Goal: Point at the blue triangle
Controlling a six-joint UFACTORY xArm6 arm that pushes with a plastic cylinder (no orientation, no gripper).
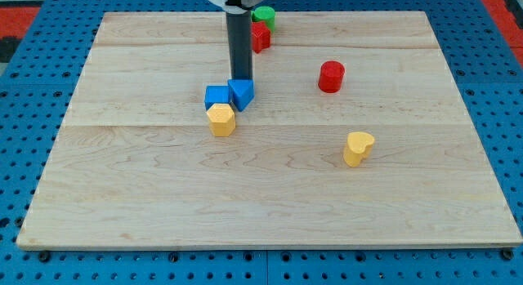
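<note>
Nearest the view's bottom, a yellow heart (358, 148) stands alone on the wooden board (163, 203), right of centre. Farther up and left, a yellow hexagon (221, 119) touches a blue cube (216, 95), and the blue triangle (242, 93) sits just right of that cube, touching it. A red cylinder (331, 76) stands well apart to the right. My tip (240, 79) comes straight down at the triangle's far edge; the rod grasps nothing. Behind it, partly hidden, are a red block (261, 36) and a green block (264, 16).
</note>
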